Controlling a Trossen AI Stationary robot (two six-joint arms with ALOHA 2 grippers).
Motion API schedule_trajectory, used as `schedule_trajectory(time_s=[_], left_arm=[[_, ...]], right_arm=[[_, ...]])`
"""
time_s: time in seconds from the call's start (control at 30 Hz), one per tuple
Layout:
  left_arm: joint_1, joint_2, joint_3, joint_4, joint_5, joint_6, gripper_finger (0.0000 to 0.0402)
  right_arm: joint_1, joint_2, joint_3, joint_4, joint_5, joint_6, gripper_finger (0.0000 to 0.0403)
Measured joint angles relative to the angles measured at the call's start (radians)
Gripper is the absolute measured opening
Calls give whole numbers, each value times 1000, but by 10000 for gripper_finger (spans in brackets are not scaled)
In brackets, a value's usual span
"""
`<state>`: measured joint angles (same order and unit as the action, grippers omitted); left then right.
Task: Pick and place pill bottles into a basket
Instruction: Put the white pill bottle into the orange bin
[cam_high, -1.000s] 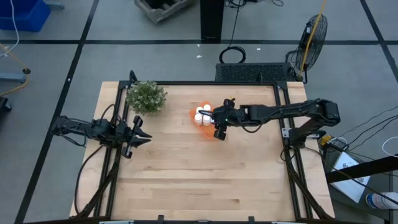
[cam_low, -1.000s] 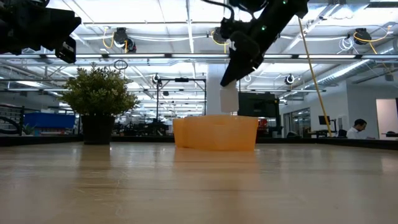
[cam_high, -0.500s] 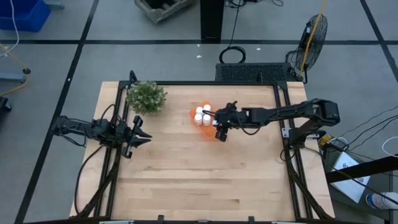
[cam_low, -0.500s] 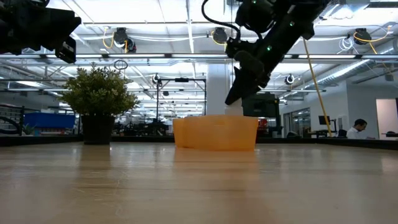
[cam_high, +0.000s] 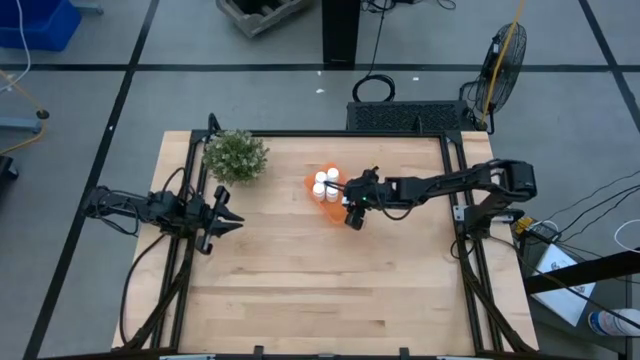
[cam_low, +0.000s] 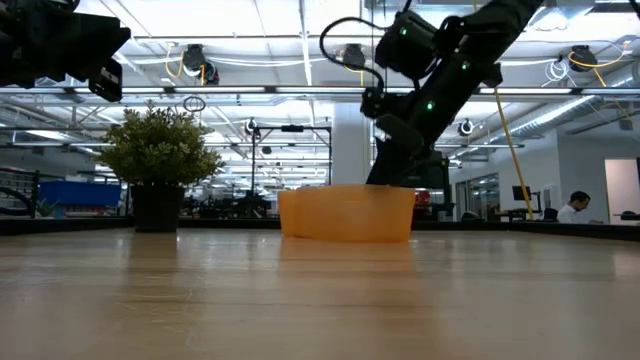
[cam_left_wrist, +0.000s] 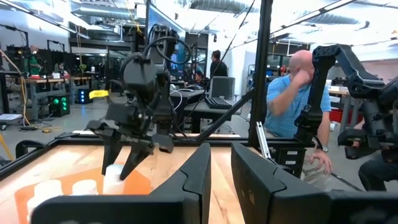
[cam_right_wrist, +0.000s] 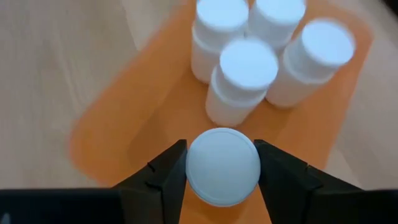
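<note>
The orange basket (cam_high: 311, 187) stands mid-table, a little toward the far side, and also shows in the low view (cam_low: 345, 213). Several white pill bottles (cam_right_wrist: 249, 68) stand upright on its floor, close together. My right gripper (cam_high: 351, 213) is down over the basket's near right part, shut on one more white bottle (cam_right_wrist: 222, 166). In the low view the basket's wall hides that bottle and the fingertips. My left gripper (cam_high: 228, 221) waits open and empty near the table's left edge. My right gripper pinches the bottle between its two fingers (cam_right_wrist: 166, 171), one on each side at the cap's rim (cam_right_wrist: 193, 168). The fingers come from above, pointing down. The bottle stands upright inside the basket; whether its bottom is on the basket floor, I cannot tell.
A green potted plant (cam_high: 235, 156) stands at the far left of the table, left of the basket. Dark frame rails run along the table's left and right edges. A person (cam_left_wrist: 292, 106) sits beyond the table's right side.
My right gripper has gone down with the bottle, from above the basket's rim into the basket. The bottle has stayed upright between the fingers and is now hidden behind the basket's wall in the low view.
</note>
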<state>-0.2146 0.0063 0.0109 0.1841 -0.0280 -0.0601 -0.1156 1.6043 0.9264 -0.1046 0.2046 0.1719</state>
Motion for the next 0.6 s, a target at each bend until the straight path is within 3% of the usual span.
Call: schedule_trajectory(time_s=[0.6], left_arm=[[0, 0, 0, 0, 0, 0, 67]], right_arm=[[-7, 45, 0, 75, 3, -2, 202]])
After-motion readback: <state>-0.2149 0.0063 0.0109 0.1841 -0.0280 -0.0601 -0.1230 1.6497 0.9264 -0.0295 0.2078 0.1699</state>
